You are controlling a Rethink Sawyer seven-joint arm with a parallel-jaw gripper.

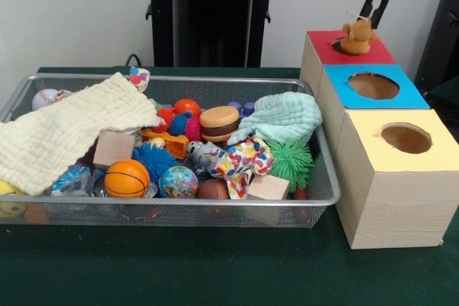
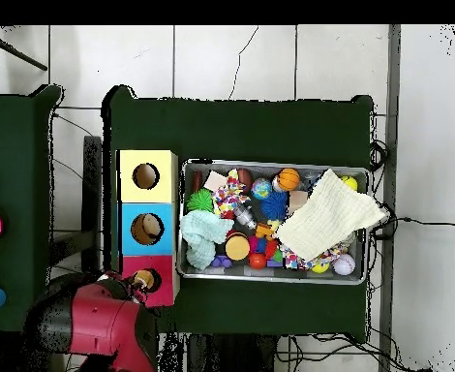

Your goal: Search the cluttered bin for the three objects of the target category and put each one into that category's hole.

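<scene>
1. Nearest on green bench (image 1: 215,270): wire-mesh bin (image 1: 179,209) crammed with balls, blocks, cloths.
2. Behind: tan-orange plush toy (image 1: 358,36) atop red-topped box's hole (image 1: 337,46).
3. Above toy: jaws (image 1: 375,6), whether pinching unclear.

You see only the lower part of the gripper (image 1: 371,13), its arm cut off by the top edge, finger spacing unclear. A tan plush toy (image 1: 358,36) covers most of the red-topped box's hole (image 1: 337,45). A yellow ball (image 1: 10,201) is half hidden under the cream cloth (image 1: 68,130).
</scene>
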